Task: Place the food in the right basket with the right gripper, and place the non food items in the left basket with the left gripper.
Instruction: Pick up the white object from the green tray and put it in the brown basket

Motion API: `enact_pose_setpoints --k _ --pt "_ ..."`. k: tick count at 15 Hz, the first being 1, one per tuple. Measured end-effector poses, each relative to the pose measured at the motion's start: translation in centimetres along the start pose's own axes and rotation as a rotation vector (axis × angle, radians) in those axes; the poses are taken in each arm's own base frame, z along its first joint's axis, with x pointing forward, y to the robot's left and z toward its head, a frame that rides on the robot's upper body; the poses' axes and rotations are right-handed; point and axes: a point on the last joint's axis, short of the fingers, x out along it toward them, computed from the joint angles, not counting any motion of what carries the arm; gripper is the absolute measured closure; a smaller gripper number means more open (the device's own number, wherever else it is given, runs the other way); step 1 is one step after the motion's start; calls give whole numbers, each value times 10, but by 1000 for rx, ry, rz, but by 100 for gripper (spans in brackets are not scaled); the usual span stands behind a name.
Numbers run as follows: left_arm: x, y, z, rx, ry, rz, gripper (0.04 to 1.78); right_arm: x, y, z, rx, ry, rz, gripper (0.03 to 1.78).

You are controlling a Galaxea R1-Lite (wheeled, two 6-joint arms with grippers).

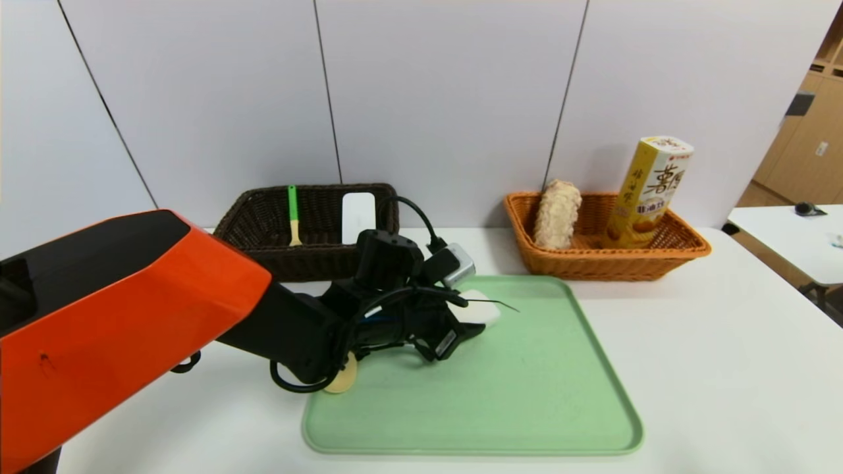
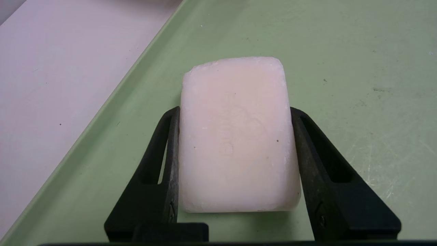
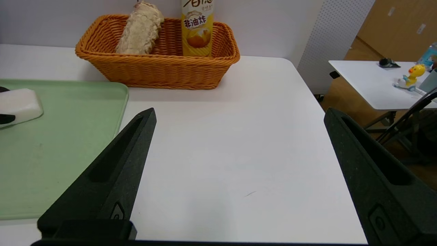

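On the green tray [image 2: 358, 51], a white soap bar [image 2: 235, 136] is clamped by the left gripper [image 2: 235, 171]; the right gripper [image 3: 239, 143] is held wide-jawed above the tabletop [image 3: 239, 136].

I'm seeing open tray [image 1: 527, 395] surface ahead of the soap [image 2: 235, 136], which is filling the gap between my left gripper [image 2: 235, 112] fingers. The dark basket [image 1: 263, 253] is sitting farther back on the table. My right gripper [image 3: 239, 116] is hanging over bare table [image 3: 239, 153].

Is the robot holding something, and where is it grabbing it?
The left gripper clamps the pale rectangular soap bar by its two long sides, on the green tray. The right gripper holds nothing.
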Motion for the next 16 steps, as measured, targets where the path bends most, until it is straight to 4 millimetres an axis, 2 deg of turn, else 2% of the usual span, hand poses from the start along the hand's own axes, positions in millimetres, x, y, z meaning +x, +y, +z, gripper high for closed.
enact_pose_setpoints --k 3,5,8,10,11,14,16 --pt "-5 0 6 1 -22 -19 85 0 0 -1 -2 2 -1 12" --pt "-15 2 23 0 -72 -17 86 0 0 -2 -4 5 -2 12" --pt "-38 10 57 6 -191 53 86 0 0 -2 -5 6 -3 12" --pt "-63 36 78 1 -307 225 86 0 0 -2 -5 7 -3 12" --pt "-76 54 81 -4 -329 325 86 0 0 -2 -5 8 -4 12" --pt "-127 123 72 -40 -308 642 86 1 0 -2 -5 10 -5 12" --pt "-156 153 60 -125 -285 804 86 1 1 -4 -7 16 -4 12"
